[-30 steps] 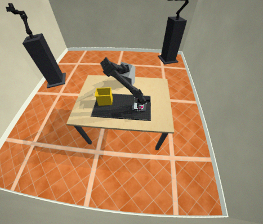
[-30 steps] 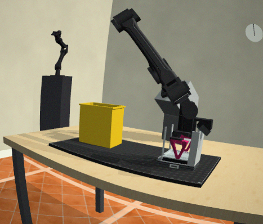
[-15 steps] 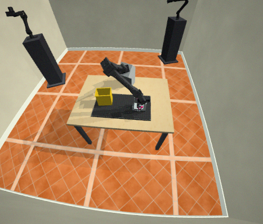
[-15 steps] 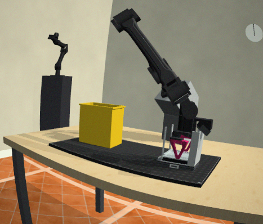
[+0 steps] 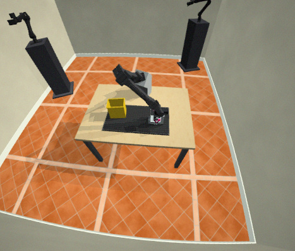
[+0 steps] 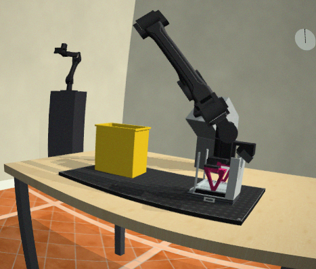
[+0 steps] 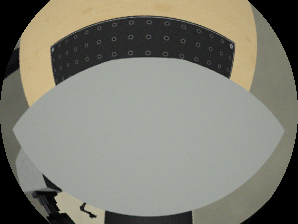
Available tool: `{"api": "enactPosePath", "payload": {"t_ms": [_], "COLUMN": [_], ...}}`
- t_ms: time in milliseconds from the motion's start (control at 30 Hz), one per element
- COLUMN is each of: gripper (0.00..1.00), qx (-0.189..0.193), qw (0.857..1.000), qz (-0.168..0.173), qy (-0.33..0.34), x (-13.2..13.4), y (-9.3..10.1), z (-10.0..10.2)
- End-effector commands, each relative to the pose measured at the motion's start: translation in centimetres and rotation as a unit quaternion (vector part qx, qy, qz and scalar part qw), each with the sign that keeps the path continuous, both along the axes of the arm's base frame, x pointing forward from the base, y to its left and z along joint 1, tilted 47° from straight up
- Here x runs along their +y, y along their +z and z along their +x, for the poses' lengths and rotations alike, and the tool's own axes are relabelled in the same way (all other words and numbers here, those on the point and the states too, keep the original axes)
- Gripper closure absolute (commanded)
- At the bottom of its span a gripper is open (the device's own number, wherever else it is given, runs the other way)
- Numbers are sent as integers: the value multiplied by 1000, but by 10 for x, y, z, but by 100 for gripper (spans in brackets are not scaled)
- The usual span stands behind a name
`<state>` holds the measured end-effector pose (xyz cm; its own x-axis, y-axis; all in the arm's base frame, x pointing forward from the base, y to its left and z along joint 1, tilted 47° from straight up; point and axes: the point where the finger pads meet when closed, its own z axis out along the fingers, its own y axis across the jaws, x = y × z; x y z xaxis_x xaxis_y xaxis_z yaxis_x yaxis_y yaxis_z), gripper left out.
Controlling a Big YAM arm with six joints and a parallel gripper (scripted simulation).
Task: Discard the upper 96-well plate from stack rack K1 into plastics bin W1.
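1. Plate (image 6: 212,188) to be discarded sits in stack rack K1 (image 6: 236,178) at the right end of the dark mat (image 6: 154,192) on the worktop (image 6: 283,216); I cannot separate the upper plate from the lower one at this size.
2. Gripper (image 6: 219,176) is lowered into the rack from above, its magenta fingers (image 6: 212,177) spread fully and gripping nothing; the plate lies directly beneath and between them.
3. Whether the fingertips already flank the plate's edges cannot be told; the wrist view is filled by a flat pale grey surface, likely the rack wall or plate seen close up.
4. Bin W1 (image 6: 122,149), yellow and upright, stands well apart at the left end of the mat.
5. My judgement: the coming move is a closing grasp, then a straight lift clear of the rack posts before carrying left toward the bin.
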<state>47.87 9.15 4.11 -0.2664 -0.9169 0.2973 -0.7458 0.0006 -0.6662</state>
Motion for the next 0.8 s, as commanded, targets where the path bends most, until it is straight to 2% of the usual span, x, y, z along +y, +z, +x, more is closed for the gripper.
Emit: {"api": "enactPosePath", "payload": {"t_ms": [0, 300, 333, 767], "gripper": [0, 0, 100, 100], "qx": [-4, -4, -4, -5], "qw": [1000, 1000, 1000, 1000], "qz": [-1, -1, -1, -1], "qy": [-2, -2, -2, -3], "x": [-2, -2, -2, -2], "y": [-2, -2, -2, -2], "z": [11, 11, 11, 11]}}
